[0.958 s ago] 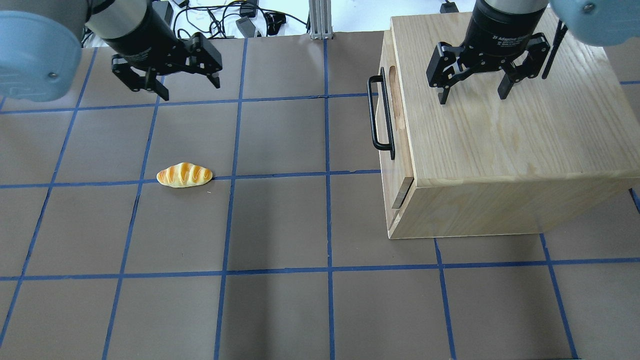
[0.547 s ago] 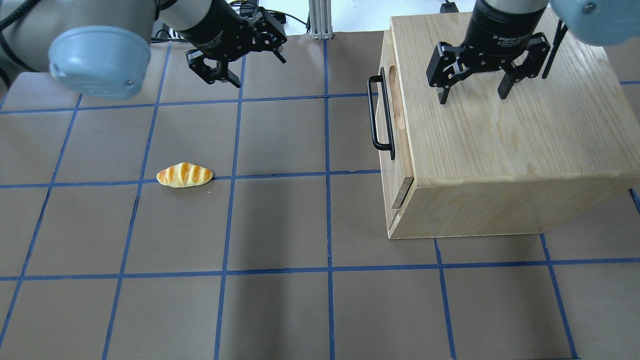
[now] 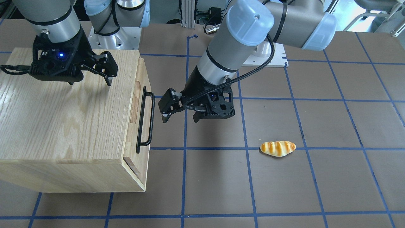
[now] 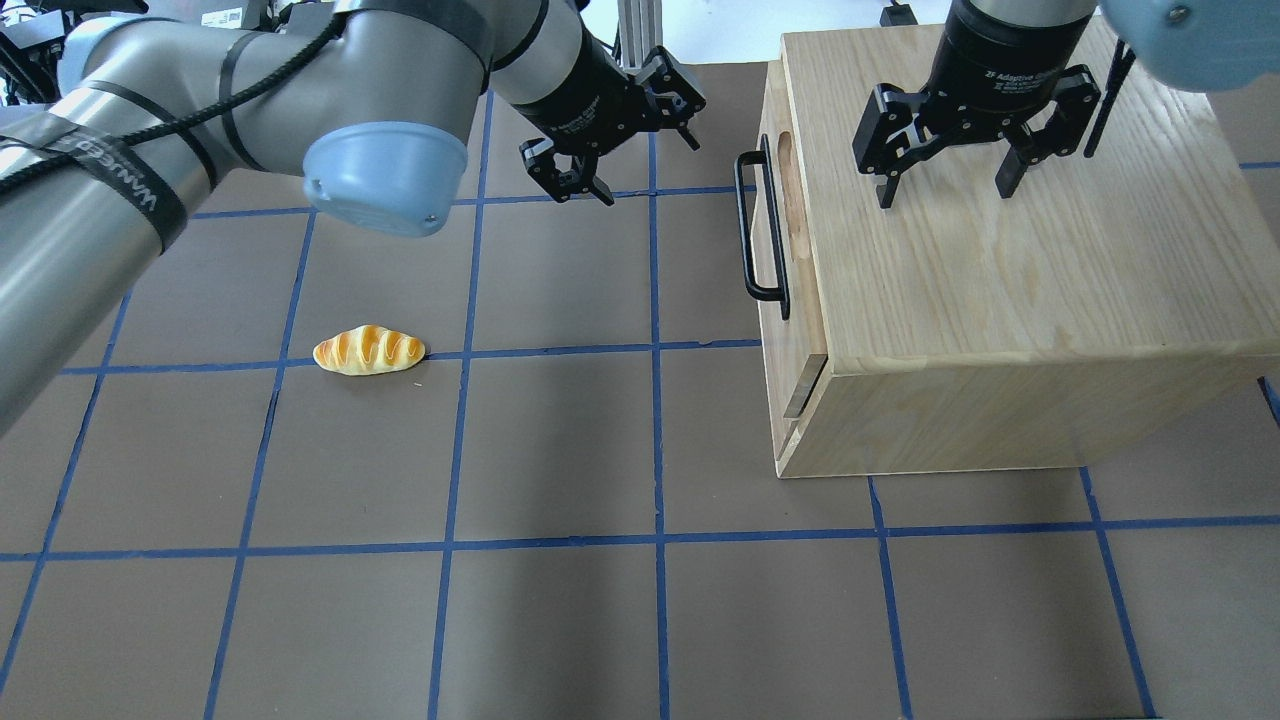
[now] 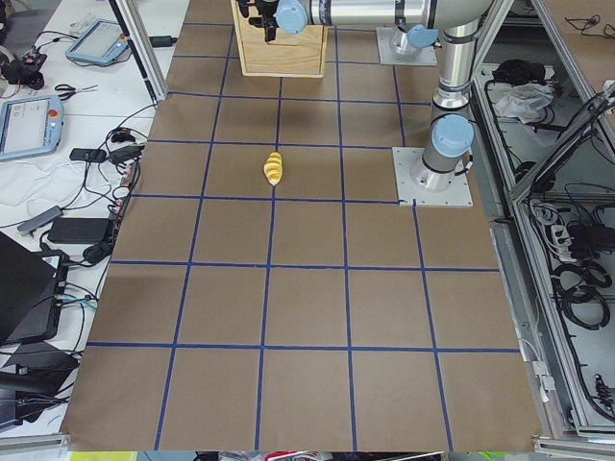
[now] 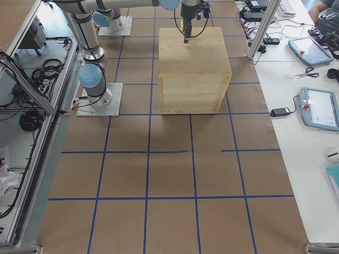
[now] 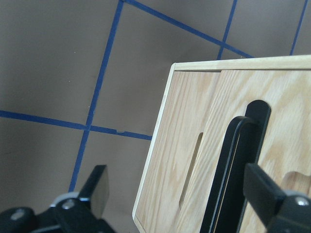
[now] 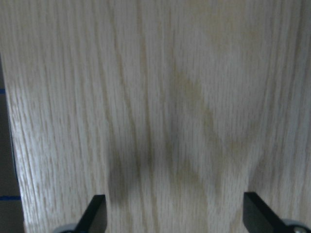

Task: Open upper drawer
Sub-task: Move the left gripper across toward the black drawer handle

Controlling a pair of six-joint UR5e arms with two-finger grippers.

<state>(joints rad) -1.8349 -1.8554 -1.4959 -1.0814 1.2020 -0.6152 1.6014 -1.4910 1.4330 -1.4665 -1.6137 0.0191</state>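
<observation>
The upper drawer (image 4: 790, 215) is a light oak front with an oval cut-out and a long black bar handle (image 4: 760, 225), at the top of the oak cabinet (image 4: 1000, 280). It looks shut. My left gripper (image 4: 640, 165) is open and empty, a short gap from the handle and not touching it. In the front-facing view it (image 3: 178, 118) hangs just right of the handle (image 3: 145, 118). The left wrist view shows the handle (image 7: 233, 170) between the open fingertips. My right gripper (image 4: 945, 195) is open and empty just above the cabinet top.
A toy bread roll (image 4: 370, 350) lies on the brown table mat left of centre. The lower front panel (image 7: 189, 121) has a narrow slot. Cables and an aluminium post stand past the table's far edge (image 4: 640, 40).
My left arm has swung from the far left of the table across to the drawer handle, with its gripper still open. The right gripper, drawer and roll have not moved.
</observation>
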